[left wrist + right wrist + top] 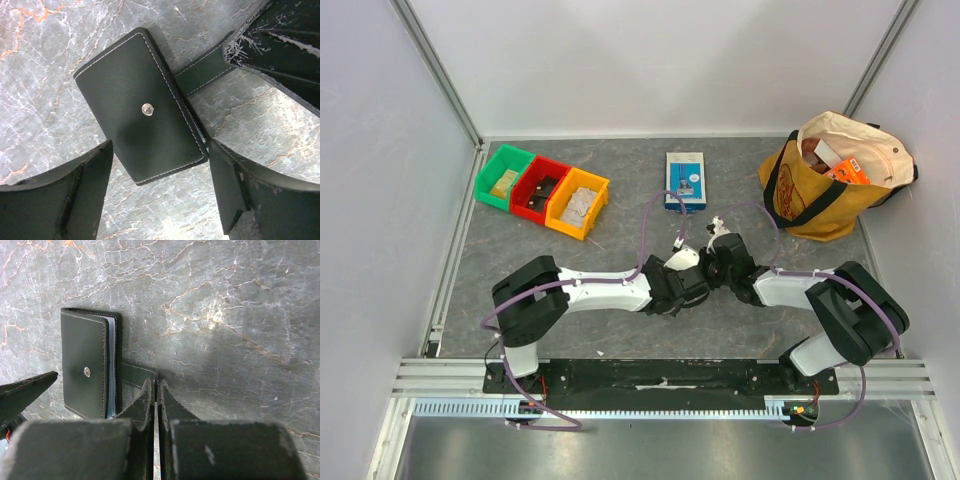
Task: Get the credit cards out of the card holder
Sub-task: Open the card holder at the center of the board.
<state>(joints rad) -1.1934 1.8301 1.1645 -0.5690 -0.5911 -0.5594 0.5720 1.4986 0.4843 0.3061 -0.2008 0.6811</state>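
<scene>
The card holder (135, 100) lies shut on the marbled table, black leather with white stitching and a metal snap. Its closing strap (202, 72) runs out to the right. My right gripper (158, 384) is shut on the end of that strap (134, 375), its fingers pressed together. My left gripper (160, 192) hangs open above the holder's near end, one finger (75, 200) on each side; its right finger (235, 185) stands close to the holder's corner. A bluish edge shows between the holder's (85, 367) covers. The credit cards are hidden. In the top view both wrists cover the holder.
Green (504, 177), red (541, 190) and yellow (578, 203) bins stand in a row at the back left. A blue-and-white box (685, 180) lies at the back middle. A yellow tote bag (830, 178) with items sits at the back right.
</scene>
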